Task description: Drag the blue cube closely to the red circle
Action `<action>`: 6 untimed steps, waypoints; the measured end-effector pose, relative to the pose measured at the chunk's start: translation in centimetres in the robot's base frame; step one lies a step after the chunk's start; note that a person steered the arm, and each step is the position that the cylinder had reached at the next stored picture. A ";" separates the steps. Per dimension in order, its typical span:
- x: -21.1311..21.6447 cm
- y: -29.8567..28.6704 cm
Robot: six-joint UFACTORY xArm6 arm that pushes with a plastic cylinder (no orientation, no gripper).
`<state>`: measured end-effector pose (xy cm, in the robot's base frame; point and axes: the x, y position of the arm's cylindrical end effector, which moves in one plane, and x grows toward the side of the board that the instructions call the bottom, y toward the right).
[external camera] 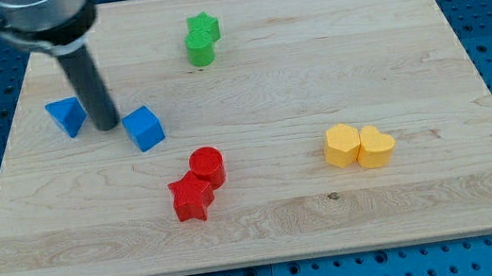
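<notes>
Nearest the lens, a red star [192,198] touches the red circle [207,166] just above it. Up and to the view's left of that circle sits the blue cube [143,129], near but apart. I have no gripper to open or close, only my tip [107,126], planted just left of the cube, between it and a blue wedge-like block [66,116], probably triangular. That placement suits a push down-right. Counted: two blue, two red, two green [202,39], two yellow [358,145].
</notes>
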<state>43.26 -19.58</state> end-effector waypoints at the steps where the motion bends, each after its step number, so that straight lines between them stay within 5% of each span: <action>1: 1.6 0.6; 3: 1.9 8.7; 6: 6.1 7.8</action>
